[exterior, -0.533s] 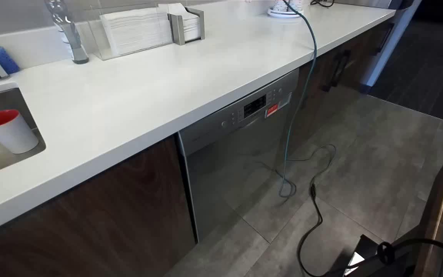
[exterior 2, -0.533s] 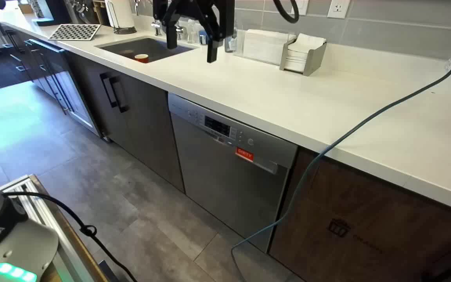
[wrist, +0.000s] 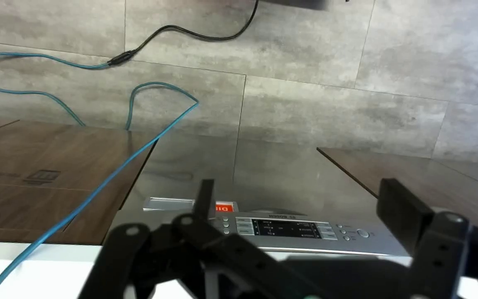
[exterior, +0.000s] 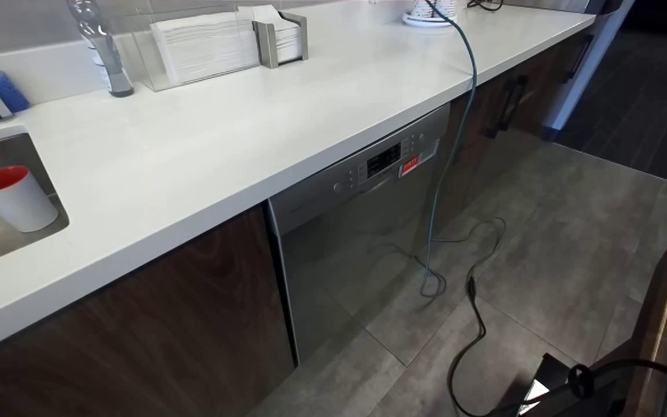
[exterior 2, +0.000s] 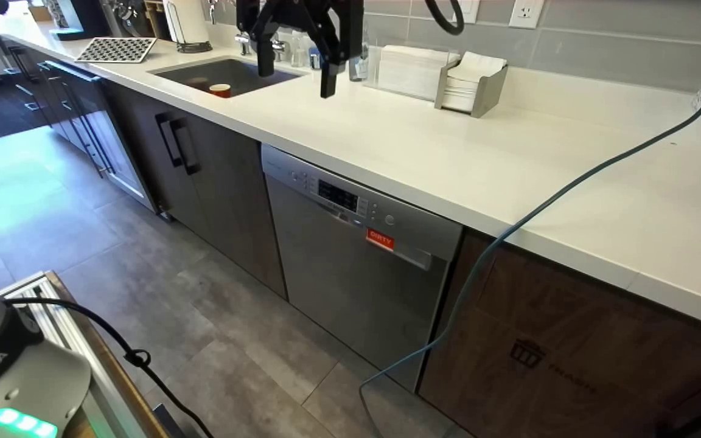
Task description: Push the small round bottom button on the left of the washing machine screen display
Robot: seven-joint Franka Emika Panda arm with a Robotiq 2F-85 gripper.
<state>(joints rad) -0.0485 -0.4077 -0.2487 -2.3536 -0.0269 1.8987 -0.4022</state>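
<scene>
The dishwasher (exterior 2: 350,280), with a grey steel front, is built in under the counter. It also shows in an exterior view (exterior: 356,260) and upside down in the wrist view (wrist: 276,170). Its dark screen display (exterior 2: 338,195) also shows in the wrist view (wrist: 286,229). Beside the display are several small round buttons. The bottom button on its left (wrist: 340,226) lies right of the display in the inverted wrist view. My gripper (exterior 2: 296,78) is open and empty, high up and apart from the panel. In the wrist view, its fingers (wrist: 403,216) stand wide apart.
The white countertop (exterior 2: 569,158) overhangs the control strip. A blue cable (exterior 2: 490,249) runs from the counter past the machine's side to the floor. A red DIRTY sign (exterior 2: 380,239) is on the front. A napkin holder (exterior 2: 472,91) and a sink with a mug (exterior: 18,200) are nearby.
My gripper has not moved and stays open. Nothing else has visibly moved.
</scene>
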